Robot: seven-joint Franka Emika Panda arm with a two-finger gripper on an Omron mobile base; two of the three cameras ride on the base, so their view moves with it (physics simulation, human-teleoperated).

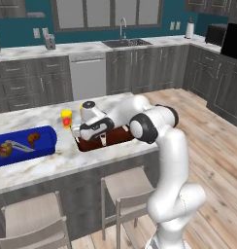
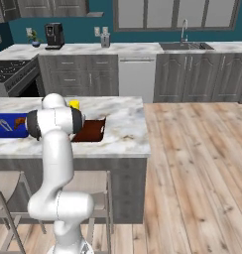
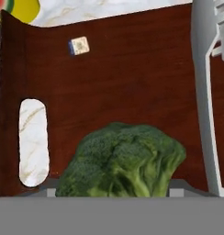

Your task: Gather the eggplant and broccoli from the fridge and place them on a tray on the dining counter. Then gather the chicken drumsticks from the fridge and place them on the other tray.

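L base view, L to R: blue tray at far L of the marble bench, w/ two brown drumsticks and a metal utensil in it. Next a yellow cup, just beside the dark brown tray's far L corner. Brown tray sits mid-bench; the gripper hangs over its L end, arm reaching across from the R. Two stools below the bench edge. Back wall: dishwasher, sink w/ faucet.

R base view: blue tray at L, partly behind the arm; yellow cup behind the arm's elbow; brown tray to its R on the bench. Coffee machine on back counter.

Hand view: brown tray has a slot handle at L, marble seen thru it; small label sticker upper L. Broccoli low centre, held above the tray floor between the jaws. Grey metal rack-like piece at R edge. Jaws: apart, around the broccoli — fingertips show either side of it. Eggplant: can't pick it out.
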